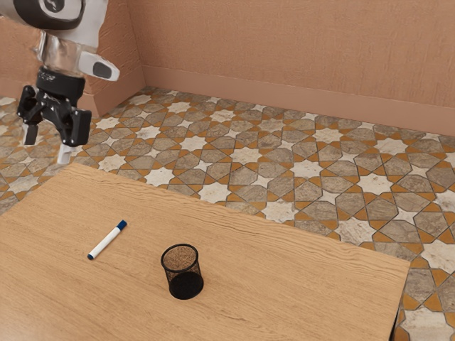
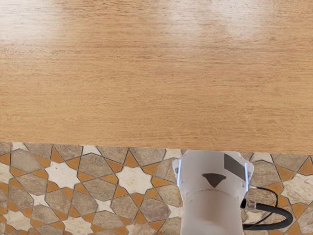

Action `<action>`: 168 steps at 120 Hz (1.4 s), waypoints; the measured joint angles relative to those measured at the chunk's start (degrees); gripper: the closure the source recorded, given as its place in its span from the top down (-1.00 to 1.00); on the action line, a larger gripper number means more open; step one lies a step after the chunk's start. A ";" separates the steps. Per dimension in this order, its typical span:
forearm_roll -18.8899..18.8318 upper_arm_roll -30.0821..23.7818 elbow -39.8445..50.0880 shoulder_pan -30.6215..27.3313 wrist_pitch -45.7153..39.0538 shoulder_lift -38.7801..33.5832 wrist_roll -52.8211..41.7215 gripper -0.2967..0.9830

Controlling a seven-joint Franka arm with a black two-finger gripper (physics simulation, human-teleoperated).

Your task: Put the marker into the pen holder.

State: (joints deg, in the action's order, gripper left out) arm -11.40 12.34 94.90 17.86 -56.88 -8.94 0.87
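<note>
Pen holder upright; marker lying near; end effector apart, seemingly raised.

So the table looks like grained wood with a bit of gloss, the pen holder is black mesh, the marker looks like smooth plastic, and the wall seems rough and matt.

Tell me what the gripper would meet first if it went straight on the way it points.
Probably the table near its edge, or the patterned floor just past it; depth is unclear. The open gripper points down, and the marker looks off that line.
</note>
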 joint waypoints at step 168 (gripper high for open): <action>19.63 11.36 27.72 -8.77 -72.30 22.43 -14.50 0.52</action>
State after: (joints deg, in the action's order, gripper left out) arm 8.23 23.70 122.61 9.09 -129.17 13.49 -13.63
